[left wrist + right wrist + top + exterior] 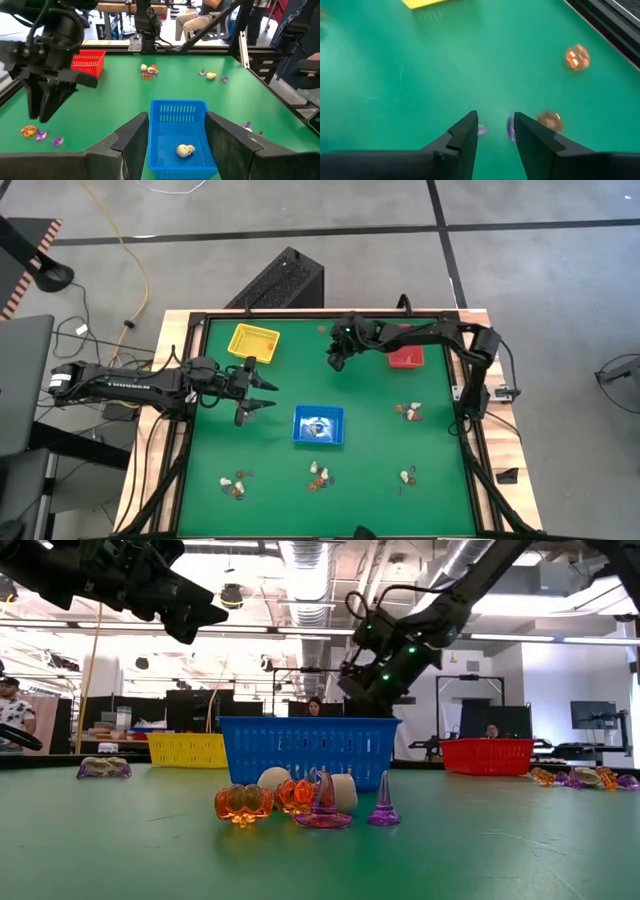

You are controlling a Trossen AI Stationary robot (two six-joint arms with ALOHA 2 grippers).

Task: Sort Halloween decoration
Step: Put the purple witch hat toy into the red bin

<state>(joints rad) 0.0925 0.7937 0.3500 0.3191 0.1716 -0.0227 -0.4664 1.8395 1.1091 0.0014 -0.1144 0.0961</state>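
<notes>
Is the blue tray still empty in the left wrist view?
No: a whitish trinket lies on the floor of the blue tray, seen between the left gripper's own fingers.

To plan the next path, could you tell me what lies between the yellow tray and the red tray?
In the high view, the right pincer hovers over a few small trinkets between the yellow tray and red tray.

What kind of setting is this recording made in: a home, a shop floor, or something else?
Most likely a robotics lab or open workshop office. The green table sits in a dark frame on a bare concrete floor, exposed ducts and strip lights run overhead, and people sit at desks with monitors behind it.
</notes>
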